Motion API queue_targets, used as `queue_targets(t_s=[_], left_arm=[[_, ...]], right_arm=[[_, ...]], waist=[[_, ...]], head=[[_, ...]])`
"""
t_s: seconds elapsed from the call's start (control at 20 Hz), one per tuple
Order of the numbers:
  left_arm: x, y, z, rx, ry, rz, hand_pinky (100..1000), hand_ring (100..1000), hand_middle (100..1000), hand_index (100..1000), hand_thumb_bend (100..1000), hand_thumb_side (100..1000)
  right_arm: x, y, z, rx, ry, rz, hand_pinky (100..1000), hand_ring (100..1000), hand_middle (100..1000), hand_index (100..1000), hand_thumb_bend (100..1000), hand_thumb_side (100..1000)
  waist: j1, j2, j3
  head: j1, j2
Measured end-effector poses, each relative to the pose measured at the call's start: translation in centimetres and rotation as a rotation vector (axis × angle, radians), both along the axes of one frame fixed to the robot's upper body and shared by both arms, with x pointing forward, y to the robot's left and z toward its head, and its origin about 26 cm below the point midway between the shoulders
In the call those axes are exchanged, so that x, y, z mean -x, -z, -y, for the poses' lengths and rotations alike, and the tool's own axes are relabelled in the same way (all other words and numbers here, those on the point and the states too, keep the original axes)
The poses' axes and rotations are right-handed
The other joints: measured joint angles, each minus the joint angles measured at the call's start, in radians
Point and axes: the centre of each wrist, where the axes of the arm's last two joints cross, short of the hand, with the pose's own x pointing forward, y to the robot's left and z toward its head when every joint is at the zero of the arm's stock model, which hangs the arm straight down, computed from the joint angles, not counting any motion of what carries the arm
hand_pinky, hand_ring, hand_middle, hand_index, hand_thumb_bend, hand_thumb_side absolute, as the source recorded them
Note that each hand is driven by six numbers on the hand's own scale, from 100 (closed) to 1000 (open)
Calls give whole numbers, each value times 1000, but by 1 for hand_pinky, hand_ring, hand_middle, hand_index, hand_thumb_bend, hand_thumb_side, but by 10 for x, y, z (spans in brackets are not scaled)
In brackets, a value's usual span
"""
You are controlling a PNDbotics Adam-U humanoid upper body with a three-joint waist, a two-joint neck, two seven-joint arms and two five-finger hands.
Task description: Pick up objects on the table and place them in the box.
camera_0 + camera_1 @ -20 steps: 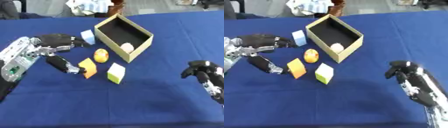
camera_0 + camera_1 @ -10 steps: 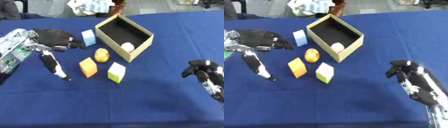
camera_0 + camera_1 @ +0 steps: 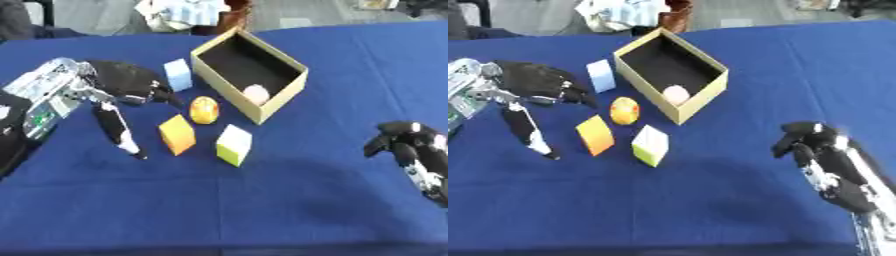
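Blocks (image 3: 178, 134) beside open box (image 3: 285, 95)

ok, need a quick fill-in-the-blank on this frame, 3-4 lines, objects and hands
1. The pale round object lies inside the ____.
2. The orange block sits beside a ____ block on the blue cloth.
3. The light blue block stands just outside the box, on the robot's ____ side.
4. The left robot hand holds ____; the right robot hand rests curled near the lower corner.

Missing words: box; yellow-green; left; nothing
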Motion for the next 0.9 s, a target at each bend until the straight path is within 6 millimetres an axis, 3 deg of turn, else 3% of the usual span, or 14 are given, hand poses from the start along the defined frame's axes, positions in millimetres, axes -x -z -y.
queue_targets(t_s=[0.45, 0.9], left_arm=[[-15, 17, 15, -16, 33, -19, 911, 841, 814, 960, 604, 516], [-24, 20, 24, -39, 61, 8, 896, 829, 789, 941, 589, 503]], right_arm=[[0, 0, -1, 0, -1, 1, 583, 615, 550, 764, 100, 452], [0, 0, -1, 0, -1, 1, 583, 614, 550, 764, 100, 456]], waist=[[0, 0, -1], [0, 0, -4]], head=[[0, 0], [0, 0]])
